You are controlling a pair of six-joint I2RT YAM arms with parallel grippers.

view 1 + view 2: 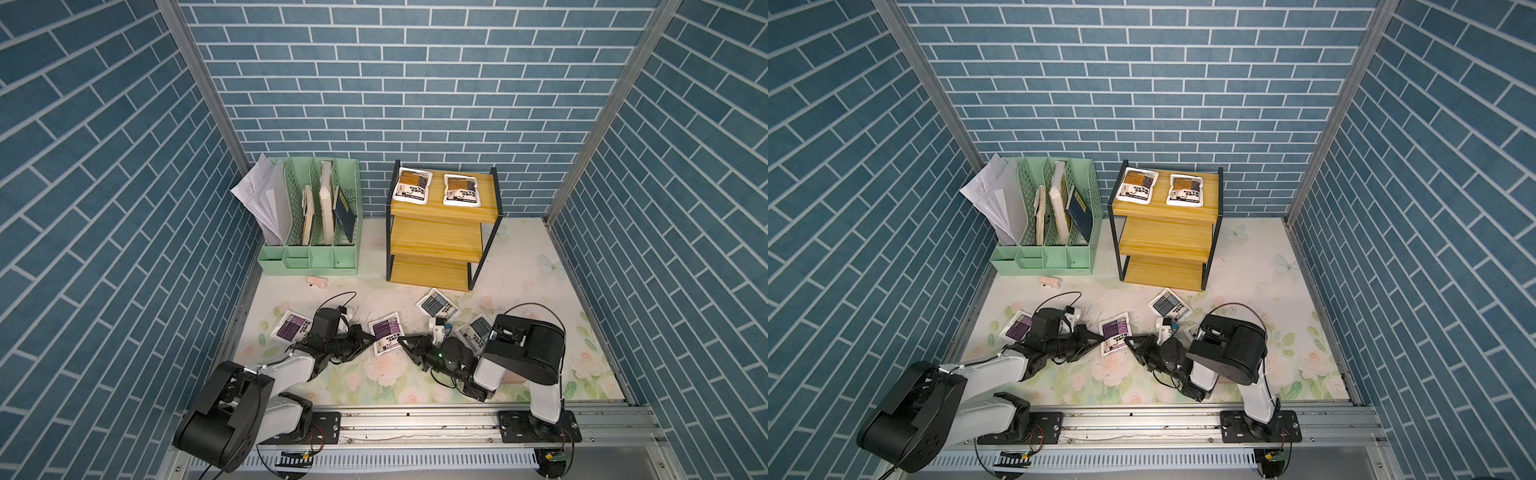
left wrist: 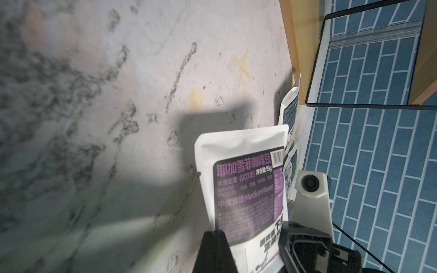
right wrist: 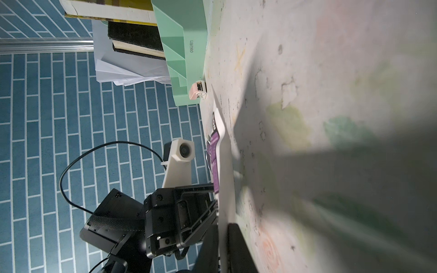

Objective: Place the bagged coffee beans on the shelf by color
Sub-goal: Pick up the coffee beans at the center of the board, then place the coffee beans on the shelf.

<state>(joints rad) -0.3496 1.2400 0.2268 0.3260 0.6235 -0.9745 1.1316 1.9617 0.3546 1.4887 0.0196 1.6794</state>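
Note:
A purple-labelled bag of coffee beans (image 1: pixel 386 332) (image 1: pixel 1116 332) hangs just off the floral mat between both arms. My left gripper (image 1: pixel 371 338) (image 2: pixel 214 234) is shut on its left edge, my right gripper (image 1: pixel 401 341) (image 3: pixel 223 227) is shut on the opposite edge. The bag (image 2: pixel 248 184) shows its label in the left wrist view and is edge-on (image 3: pixel 224 189) in the right wrist view. Another purple bag (image 1: pixel 293 325) lies left, partly under the left arm. Two grey-blue bags (image 1: pixel 437 304) (image 1: pixel 476 330) lie right. Two orange-brown bags (image 1: pixel 412 185) (image 1: pixel 460 189) rest on the shelf's (image 1: pixel 436 239) top tier.
A mint-green file organizer (image 1: pixel 309 232) with papers and books stands left of the shelf. A small pink case (image 1: pixel 316 283) lies in front of it. Blue brick walls close in three sides, and a metal rail (image 1: pixel 415 424) carrying the arm bases runs along the front.

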